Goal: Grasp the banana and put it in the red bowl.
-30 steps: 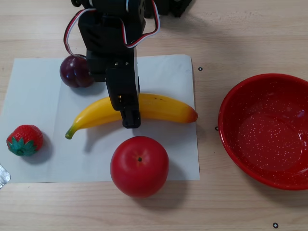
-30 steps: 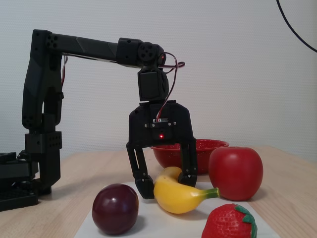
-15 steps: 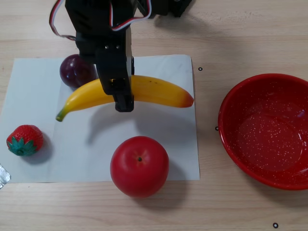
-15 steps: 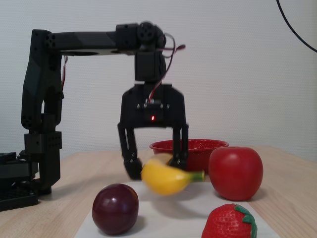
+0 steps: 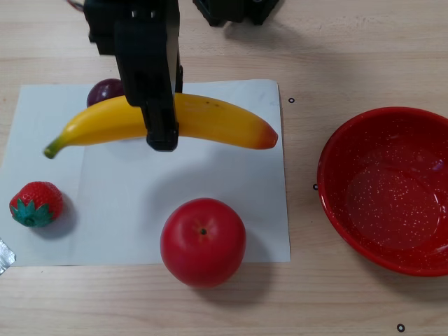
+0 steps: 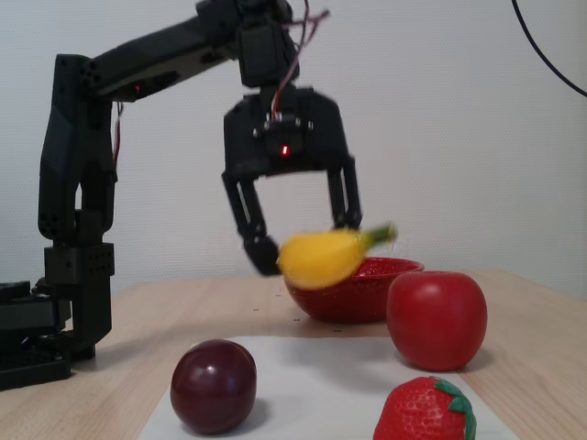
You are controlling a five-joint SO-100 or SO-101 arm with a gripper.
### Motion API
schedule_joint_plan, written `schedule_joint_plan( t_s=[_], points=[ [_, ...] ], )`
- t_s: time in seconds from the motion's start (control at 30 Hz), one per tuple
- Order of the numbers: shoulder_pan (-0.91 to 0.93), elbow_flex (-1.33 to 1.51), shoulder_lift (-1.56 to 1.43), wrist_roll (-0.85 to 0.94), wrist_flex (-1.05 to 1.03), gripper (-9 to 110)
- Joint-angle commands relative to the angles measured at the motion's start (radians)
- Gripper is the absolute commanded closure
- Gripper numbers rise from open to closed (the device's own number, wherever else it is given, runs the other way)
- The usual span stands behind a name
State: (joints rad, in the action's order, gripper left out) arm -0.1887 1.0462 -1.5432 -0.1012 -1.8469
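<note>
The gripper [image 6: 307,246] has lifted well clear of the table since a second ago, jaws clamped across the middle of the banana [image 6: 323,257], which sticks out either side of them. The red bowl [image 6: 353,286] sits just below and behind, so the carry across looks nearly due.
</note>
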Motion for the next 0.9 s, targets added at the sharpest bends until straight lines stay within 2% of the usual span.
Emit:
schedule_joint_plan(
  t_s=[0.0, 0.43, 0.87],
  points=[
    [0.029, -0.152, -0.193, 0.017, -0.032, 101],
    [0.324, -0.319, -0.209, 0.135, 0.049, 101],
    [0.607, -0.207, -0.207, 0.224, 0.373, 101]
  ],
)
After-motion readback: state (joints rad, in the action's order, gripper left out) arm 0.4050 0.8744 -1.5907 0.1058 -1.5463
